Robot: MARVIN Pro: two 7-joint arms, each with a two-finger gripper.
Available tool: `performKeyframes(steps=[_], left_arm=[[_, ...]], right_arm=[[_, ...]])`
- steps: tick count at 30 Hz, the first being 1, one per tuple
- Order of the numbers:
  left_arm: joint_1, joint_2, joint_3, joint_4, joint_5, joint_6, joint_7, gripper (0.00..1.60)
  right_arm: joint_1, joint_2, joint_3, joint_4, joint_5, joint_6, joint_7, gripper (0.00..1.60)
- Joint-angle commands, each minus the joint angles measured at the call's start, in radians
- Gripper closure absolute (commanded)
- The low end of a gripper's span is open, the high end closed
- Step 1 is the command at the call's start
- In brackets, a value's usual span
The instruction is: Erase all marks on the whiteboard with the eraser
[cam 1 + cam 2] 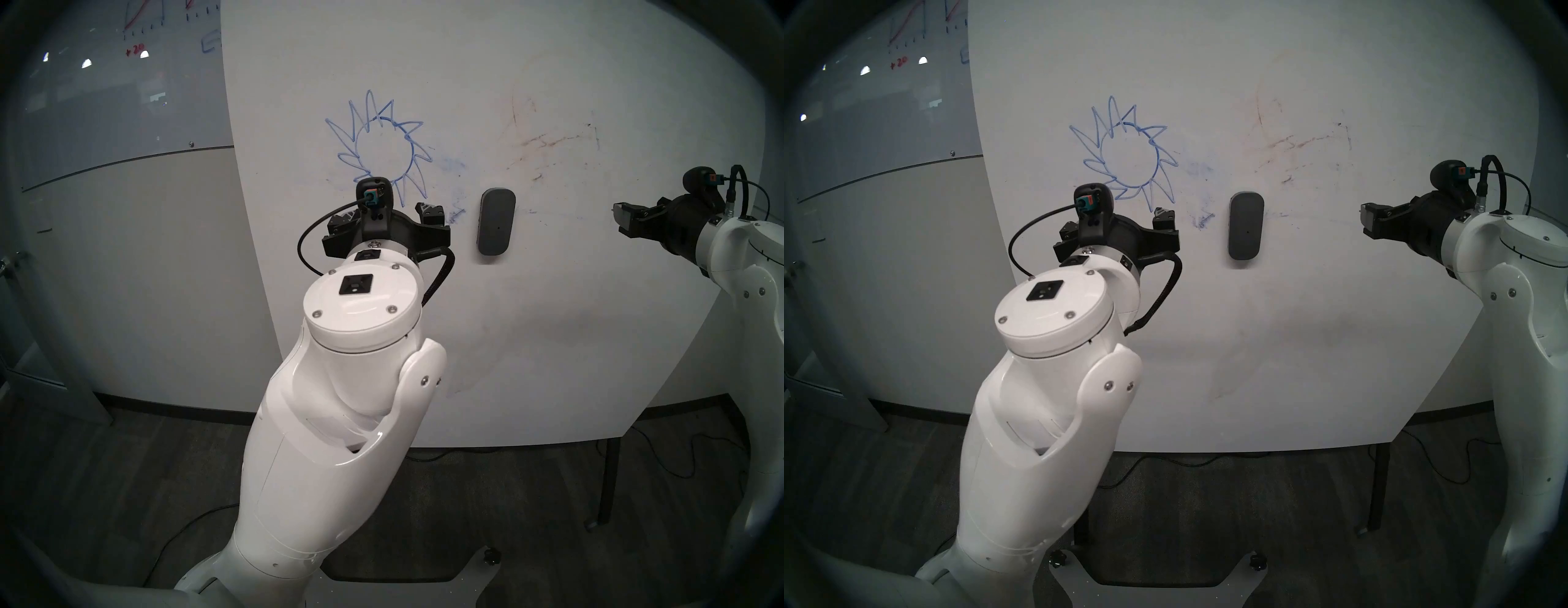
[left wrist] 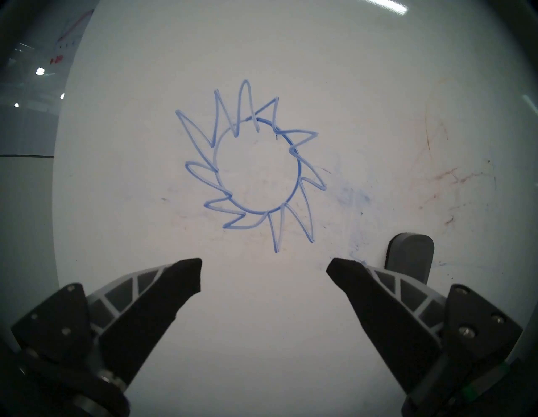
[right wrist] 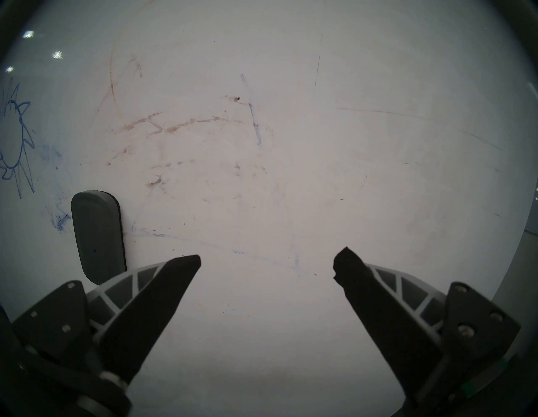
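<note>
White matte whiteboard point(image 1: 466, 322) stands upright before a glossy grey glass board point(image 1: 110, 110).

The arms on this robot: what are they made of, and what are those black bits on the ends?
Both arms are glossy white rounded shells with small screws and a black square patch on a round joint cap. Each ends in a black end effector, left and right: two tapered black fingers backed by grey ribbing. A black cable loops to a small teal-and-orange connector on top.
</note>
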Motion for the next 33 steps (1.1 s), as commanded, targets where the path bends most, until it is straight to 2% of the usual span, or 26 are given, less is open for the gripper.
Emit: performKeyframes(steps=[1, 8, 16, 22, 33], left_arm=[[-0.070, -0.003, -0.012, 0.023, -0.032, 0.079, -0.044, 0.00], [-0.122, -0.019, 0.035, 0.067, -0.001, 0.099, -0.030, 0.00], [-0.151, -0.075, 0.092, 0.151, 0.031, 0.077, 0.005, 0.00], [-0.171, -0.124, 0.119, 0.235, 0.063, 0.013, 0.054, 0.00], [-0.203, -0.155, 0.147, 0.330, 0.070, -0.070, 0.062, 0.00]], right_arm=[[0.006, 0.006, 0.002, -0.004, -0.001, -0.004, 0.003, 0.00], [0.006, 0.006, 0.002, -0.004, 0.000, -0.004, 0.002, 0.00], [0.005, 0.007, 0.002, -0.004, 0.001, -0.004, 0.001, 0.00], [0.005, 0.007, 0.002, -0.004, 0.002, -0.004, 0.000, 0.00], [0.005, 0.008, 0.002, -0.004, 0.003, -0.005, -0.001, 0.00]])
